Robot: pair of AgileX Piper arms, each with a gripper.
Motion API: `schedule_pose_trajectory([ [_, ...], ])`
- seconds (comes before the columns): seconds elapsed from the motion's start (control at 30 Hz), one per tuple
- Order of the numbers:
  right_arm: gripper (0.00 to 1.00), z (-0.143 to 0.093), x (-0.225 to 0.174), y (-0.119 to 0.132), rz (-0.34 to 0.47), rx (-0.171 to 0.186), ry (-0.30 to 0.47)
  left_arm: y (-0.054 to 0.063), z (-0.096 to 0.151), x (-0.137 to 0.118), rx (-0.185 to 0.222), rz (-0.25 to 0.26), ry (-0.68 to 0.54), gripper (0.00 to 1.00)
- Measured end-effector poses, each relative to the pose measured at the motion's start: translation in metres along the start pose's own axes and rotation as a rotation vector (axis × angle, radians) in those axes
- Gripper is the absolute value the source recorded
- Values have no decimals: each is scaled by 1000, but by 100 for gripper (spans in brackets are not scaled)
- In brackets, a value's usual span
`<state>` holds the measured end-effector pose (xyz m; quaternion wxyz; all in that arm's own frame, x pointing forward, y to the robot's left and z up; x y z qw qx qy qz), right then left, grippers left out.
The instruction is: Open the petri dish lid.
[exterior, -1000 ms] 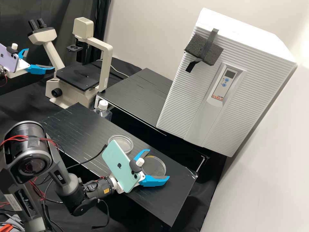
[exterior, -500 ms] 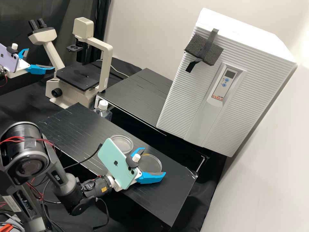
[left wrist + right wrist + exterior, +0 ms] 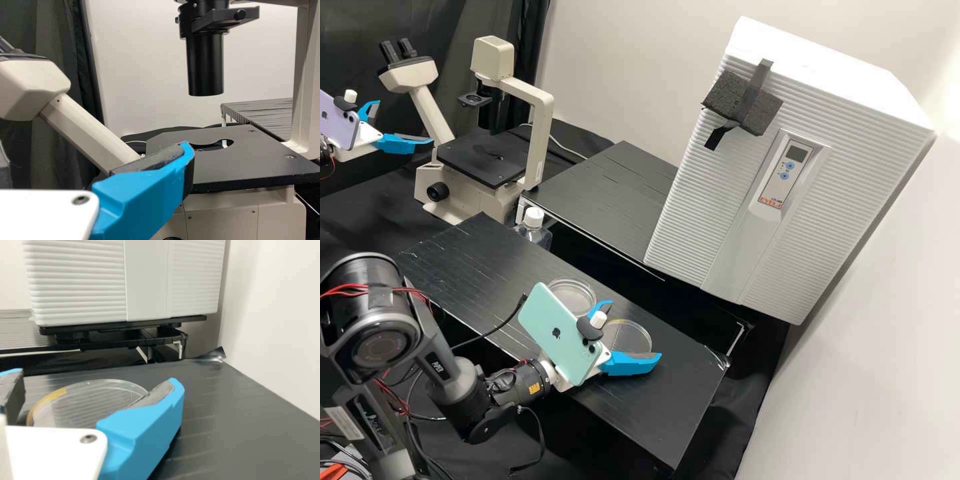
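One petri dish (image 3: 95, 402) is flanked by the spread right tool (image 3: 633, 331), another dish (image 3: 577, 293) part-masked by a phone (image 3: 557, 333); a microscope (image 3: 537, 143) is faced by the spread left tool (image 3: 403, 122).

Red print (image 3: 770, 203) marks the white cabinet (image 3: 700, 200), pale print (image 3: 438, 367) the right arm (image 3: 457, 397), logos (image 3: 557, 333) two phones (image 3: 570, 360).

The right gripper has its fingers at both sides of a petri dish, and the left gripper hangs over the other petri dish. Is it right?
Only the left gripper is misplaced: the high view shows it near the microscope. The right gripper has its fingers at both sides of a petri dish.
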<state>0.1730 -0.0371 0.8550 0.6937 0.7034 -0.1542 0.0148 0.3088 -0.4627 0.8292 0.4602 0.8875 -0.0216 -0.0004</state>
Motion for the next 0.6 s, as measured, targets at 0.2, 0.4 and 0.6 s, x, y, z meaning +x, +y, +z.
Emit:
schedule_pose_trajectory([
  [0.2, 100, -3, -1, 2, 18, 4, 9, 0, 0, 0, 0, 0, 0, 100],
  [0.4, 100, -4, -9, 8, 110, 75, -27, 0, 0, 0, 0, 0, 0, 100],
  [0.6, 100, -4, -14, 15, 119, 210, 6, 0, 0, 0, 0, 0, 0, 100],
])
